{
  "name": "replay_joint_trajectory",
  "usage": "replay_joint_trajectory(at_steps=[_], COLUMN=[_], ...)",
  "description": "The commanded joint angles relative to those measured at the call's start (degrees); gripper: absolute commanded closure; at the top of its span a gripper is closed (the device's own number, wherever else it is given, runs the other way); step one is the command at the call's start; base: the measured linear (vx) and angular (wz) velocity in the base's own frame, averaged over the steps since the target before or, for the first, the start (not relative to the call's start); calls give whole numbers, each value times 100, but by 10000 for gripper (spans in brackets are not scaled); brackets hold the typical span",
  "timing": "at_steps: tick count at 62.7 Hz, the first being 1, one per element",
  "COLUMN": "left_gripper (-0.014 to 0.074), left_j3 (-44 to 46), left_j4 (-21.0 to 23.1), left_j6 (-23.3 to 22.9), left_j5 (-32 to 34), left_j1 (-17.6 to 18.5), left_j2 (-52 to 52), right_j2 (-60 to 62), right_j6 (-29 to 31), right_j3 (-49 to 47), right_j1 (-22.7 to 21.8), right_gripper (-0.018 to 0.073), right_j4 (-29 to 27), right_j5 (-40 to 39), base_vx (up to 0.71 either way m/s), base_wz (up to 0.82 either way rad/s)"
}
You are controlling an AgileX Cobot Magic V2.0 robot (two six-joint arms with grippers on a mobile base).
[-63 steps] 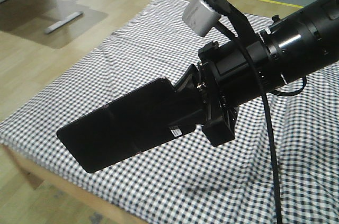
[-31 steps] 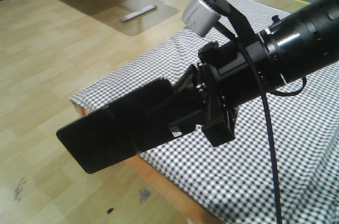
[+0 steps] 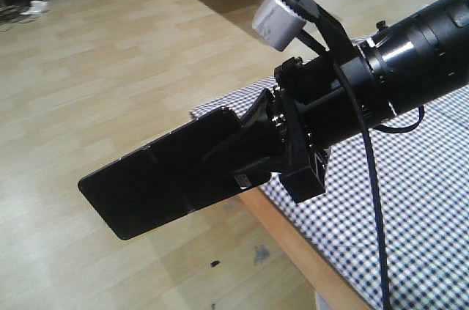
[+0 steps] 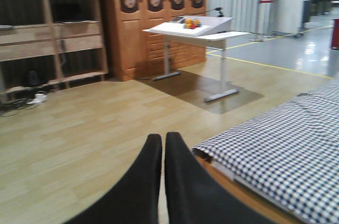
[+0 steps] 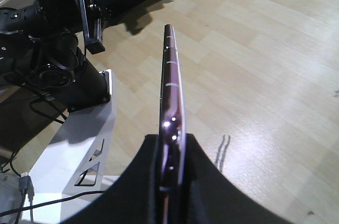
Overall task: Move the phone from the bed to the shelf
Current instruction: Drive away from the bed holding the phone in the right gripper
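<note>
The phone, a thin glossy black slab with a small white sticker, juts out slanting downward from my right gripper, which is shut on its end. It hangs over bare wood floor, left of the bed's checked corner. In the right wrist view the phone shows edge-on between the pads of the right gripper. My left gripper is shut and holds nothing, with the bed to its right. The wooden shelf stands far off at the back left.
A tall brown cabinet and a white desk stand beyond the floor. Cables and small items lie at the shelf's foot. My white base and left arm sit left of the phone.
The front view has swung left: the bed has slid off to the right and floor now lies under the phone. The right gripper keeps the same hold on the phone.
</note>
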State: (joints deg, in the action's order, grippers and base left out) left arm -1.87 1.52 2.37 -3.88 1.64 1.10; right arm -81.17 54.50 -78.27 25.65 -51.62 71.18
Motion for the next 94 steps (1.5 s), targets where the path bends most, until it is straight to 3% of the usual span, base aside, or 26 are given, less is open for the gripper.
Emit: replay_joint_trajectory(at_steps=[1,52,94], left_gripper=[595,595,595], left_j3=[144,144,144], left_j4=[60,60,60], left_j6=[-50,-50,-50], left_j5=[424,424,424], left_j1=[30,30,30], left_j2=[33,33,33], right_j2=[207,207,207], right_j6=[-10,-4,-9], right_j3=[-151,-151,-151], right_j1=[7,7,7], right_gripper=[561,561,561], right_j4=[-437,-437,-437], right_j5=[246,245,251], base_vx=[-14,-14,-1], base_wz=[53,54,14])
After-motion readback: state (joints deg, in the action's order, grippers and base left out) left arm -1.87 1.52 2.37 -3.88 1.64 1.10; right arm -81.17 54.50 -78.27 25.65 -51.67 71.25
